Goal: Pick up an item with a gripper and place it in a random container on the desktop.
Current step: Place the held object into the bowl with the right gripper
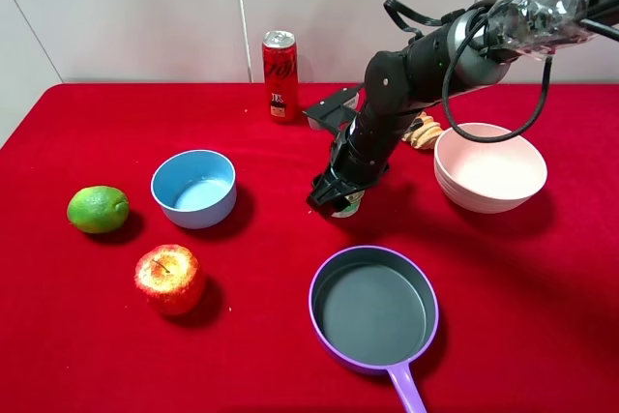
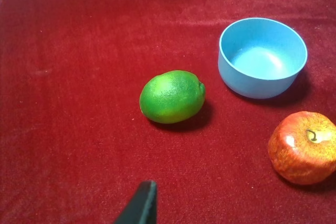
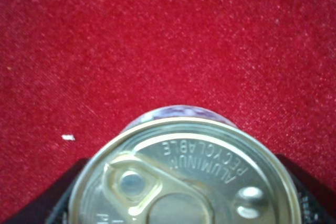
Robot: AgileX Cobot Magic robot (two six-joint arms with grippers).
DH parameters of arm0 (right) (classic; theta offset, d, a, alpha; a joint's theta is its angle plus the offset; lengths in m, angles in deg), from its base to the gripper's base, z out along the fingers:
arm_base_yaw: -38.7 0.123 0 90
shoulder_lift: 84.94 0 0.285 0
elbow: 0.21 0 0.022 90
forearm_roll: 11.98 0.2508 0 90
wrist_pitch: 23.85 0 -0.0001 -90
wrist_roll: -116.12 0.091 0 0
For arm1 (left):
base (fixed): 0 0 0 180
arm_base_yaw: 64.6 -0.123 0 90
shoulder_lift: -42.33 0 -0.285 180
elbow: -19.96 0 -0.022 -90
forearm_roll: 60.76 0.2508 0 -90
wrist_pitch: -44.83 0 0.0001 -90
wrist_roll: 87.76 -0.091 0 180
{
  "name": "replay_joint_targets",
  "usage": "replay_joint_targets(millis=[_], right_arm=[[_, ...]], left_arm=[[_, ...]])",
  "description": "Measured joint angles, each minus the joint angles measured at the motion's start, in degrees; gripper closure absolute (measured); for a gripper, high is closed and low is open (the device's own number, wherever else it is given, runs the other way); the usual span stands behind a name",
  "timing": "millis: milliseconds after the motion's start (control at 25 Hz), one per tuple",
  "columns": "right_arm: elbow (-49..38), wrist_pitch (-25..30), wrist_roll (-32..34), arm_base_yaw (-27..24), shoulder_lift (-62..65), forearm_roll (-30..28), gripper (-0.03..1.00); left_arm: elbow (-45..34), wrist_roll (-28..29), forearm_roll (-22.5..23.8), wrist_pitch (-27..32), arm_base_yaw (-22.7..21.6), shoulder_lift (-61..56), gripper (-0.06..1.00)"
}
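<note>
The small tin can [image 1: 350, 204] stands on the red cloth [image 1: 542, 326] at the table's middle, mostly hidden under my right gripper [image 1: 337, 198]. In the right wrist view its silver pull-tab lid [image 3: 184, 177] fills the lower part, with a black finger [image 3: 55, 203] close against each side. The gripper looks shut on the can. The light blue bowl [image 1: 193, 210] stands empty to the left and shows in the left wrist view [image 2: 257, 85] too. Of my left gripper only one black fingertip [image 2: 142, 205] shows, above bare cloth.
A lime [image 1: 98, 209] and an apple [image 1: 169, 280] lie left of and in front of the blue bowl. A tall red soda can [image 1: 280, 74] stands at the back. A pink bowl [image 1: 488, 195] is at the right, a purple pan [image 1: 319, 326] in front.
</note>
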Motion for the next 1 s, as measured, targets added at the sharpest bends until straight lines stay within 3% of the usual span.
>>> replay_joint_targets(millis=[480,1000], right_arm=[[1.8,4.3,0.2,0.4,5.5,-0.1,0.48],[15.1,13.9,0.2,8.8,6.3,-0.8,0.48]], left_arm=[[0.0,0.0,0.0,0.0,0.0,0.0,-0.04],[0.0,0.0,0.0,0.0,0.0,0.0,-0.04]])
